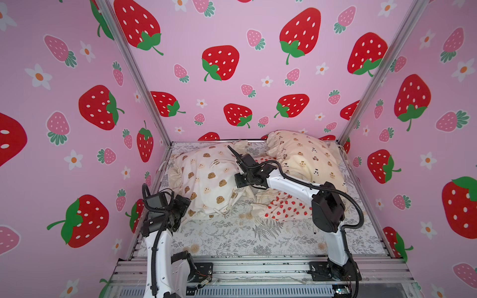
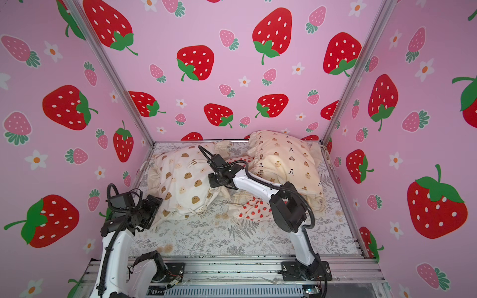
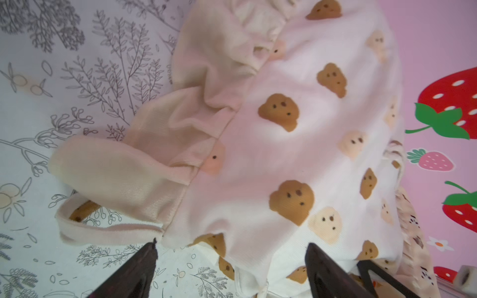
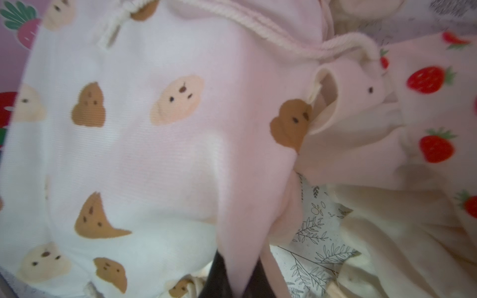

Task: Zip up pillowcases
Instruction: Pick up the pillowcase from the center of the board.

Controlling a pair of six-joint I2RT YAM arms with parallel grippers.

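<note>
Right hand, tips mostly hidden, clamps a fold of the white frilly-edged bear-blob cloth pillowcase ahead of it; left hand, fingers apart, faces its frill, bare grey fern-print sheet alongside.

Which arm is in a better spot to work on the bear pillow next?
Right, probably: the right gripper is shut on a fold of the bear pillowcase, while the left gripper is open, holding nothing.

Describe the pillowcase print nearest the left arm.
White pillowcase, brown and beige bear faces; clearest in left wrist view.
</note>
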